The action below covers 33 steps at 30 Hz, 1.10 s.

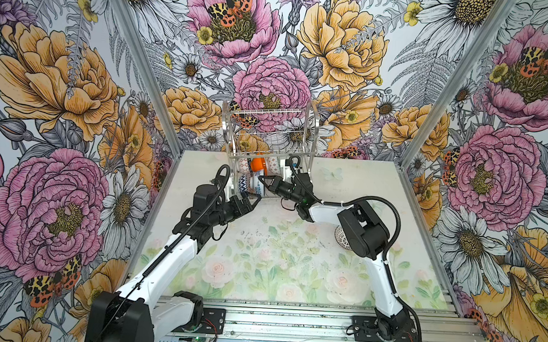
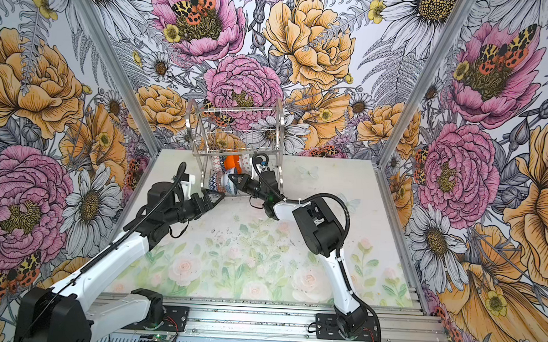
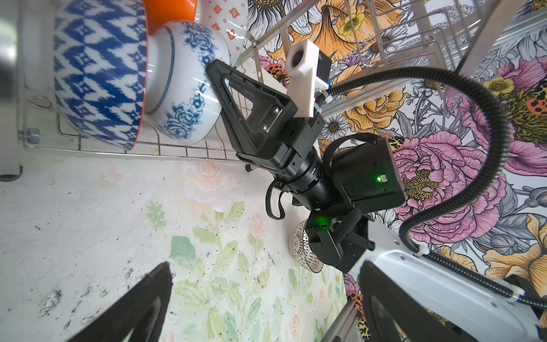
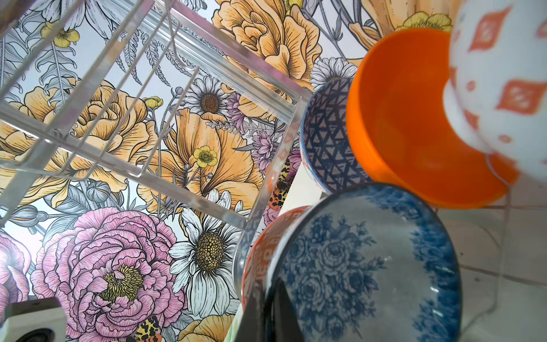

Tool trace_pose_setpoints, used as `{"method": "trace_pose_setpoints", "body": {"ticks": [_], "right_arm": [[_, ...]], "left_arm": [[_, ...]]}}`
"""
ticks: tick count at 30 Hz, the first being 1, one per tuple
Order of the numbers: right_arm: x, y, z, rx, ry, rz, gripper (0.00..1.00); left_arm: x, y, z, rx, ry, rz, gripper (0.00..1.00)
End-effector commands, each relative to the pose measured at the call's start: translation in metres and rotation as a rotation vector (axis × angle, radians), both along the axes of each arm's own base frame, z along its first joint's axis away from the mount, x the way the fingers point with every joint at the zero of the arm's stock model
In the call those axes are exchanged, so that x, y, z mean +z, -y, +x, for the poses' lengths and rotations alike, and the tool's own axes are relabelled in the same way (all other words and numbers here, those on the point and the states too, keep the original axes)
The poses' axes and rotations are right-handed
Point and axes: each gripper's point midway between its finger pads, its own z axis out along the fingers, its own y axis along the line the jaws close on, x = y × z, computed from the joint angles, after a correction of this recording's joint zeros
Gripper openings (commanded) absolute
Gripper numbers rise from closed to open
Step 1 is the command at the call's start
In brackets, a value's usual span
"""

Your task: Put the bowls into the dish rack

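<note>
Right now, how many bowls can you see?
6. Five in the rack, lower tier: zigzag bowl, floral bowl, orange bowl, diamond bowl, triangle bowl. The lattice bowl sits on the table, half hidden under the right arm.

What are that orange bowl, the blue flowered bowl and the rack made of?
Orange bowl: plastic or glazed ceramic, hard to tell; plain, glossy, soft sheen. Blue flowered bowl: likely glazed ceramic, with bright reflections over the painted pattern. Rack: polished metal wire, silver and mirror-like.

Robot lab test cell; floral backdrop walls [image 1: 58, 100], aluminium frame [image 1: 142, 62], arms [image 1: 169, 260] bolted to a rail [image 1: 289, 321]
</note>
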Motion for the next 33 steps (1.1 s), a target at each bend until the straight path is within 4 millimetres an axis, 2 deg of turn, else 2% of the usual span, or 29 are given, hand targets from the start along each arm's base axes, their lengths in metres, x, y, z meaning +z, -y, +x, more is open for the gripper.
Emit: {"method": "trace_pose_setpoints", "body": {"ticks": [1,10,15,23,33], "right_arm": [[0.015,0.000,0.006,0.003,0.063,0.017,0.00],[-0.001,0.010,0.007,-0.015,0.054,-0.063,0.00],[0.000,0.016,0.007,-0.018,0.053,-0.063,0.00],[-0.002,0.017,0.005,0.004,0.049,-0.075,0.00],[-0.020,0.020,-0.002,0.016,0.044,-0.180,0.00]], "left_arm": [[0.000,-0.001,0.003,0.011,0.019,0.003,0.99],[-0.002,0.000,0.004,0.013,0.013,0.001,0.99],[-0.001,0.001,0.004,0.011,0.015,0.000,0.99],[-0.002,0.001,0.004,0.013,0.014,0.002,0.99],[-0.002,0.002,0.003,0.013,0.015,0.001,0.99]]}}
